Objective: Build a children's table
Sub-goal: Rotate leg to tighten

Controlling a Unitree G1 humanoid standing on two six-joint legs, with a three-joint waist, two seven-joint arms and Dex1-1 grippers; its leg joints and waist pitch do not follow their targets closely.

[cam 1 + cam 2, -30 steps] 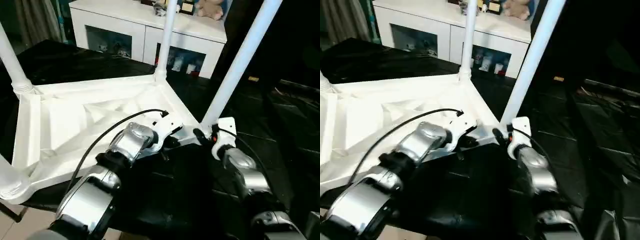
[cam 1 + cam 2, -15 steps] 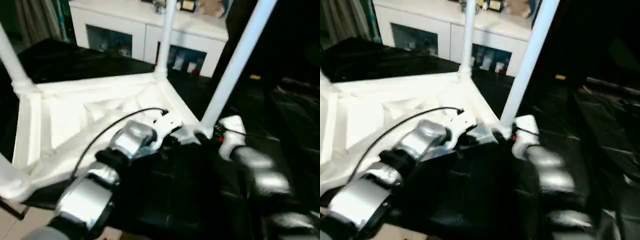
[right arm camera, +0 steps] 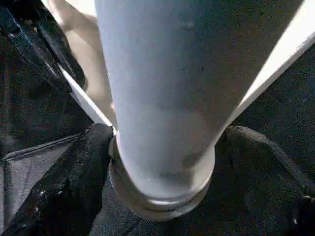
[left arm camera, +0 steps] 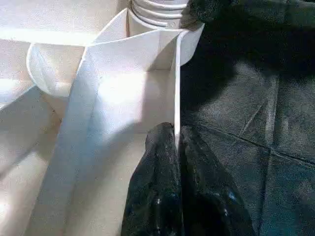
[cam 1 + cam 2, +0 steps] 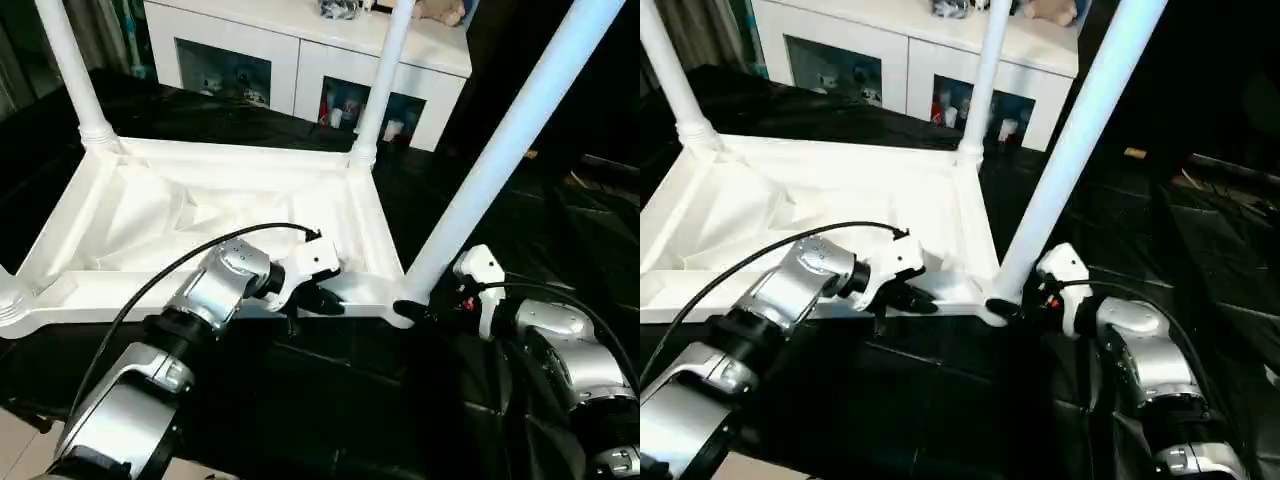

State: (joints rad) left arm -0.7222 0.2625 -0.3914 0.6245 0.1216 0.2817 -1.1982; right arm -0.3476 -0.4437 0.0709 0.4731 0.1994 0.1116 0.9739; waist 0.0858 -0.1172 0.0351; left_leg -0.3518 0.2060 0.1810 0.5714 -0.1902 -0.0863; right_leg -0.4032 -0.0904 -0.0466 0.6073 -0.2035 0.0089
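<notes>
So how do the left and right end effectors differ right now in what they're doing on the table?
The left end effector is pinched shut on the tabletop's thin rim; the right end effector stands wide, its fingers flanking the near leg's base. The left one grips a flat edge, the right brackets a round tube. Both work at the same near corner.

Under my arms a black surface carries the upturned white tabletop, its legs pointing up.

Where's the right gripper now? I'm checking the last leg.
The right gripper straddles the base of the near-right leg, beside its corner socket.
</notes>
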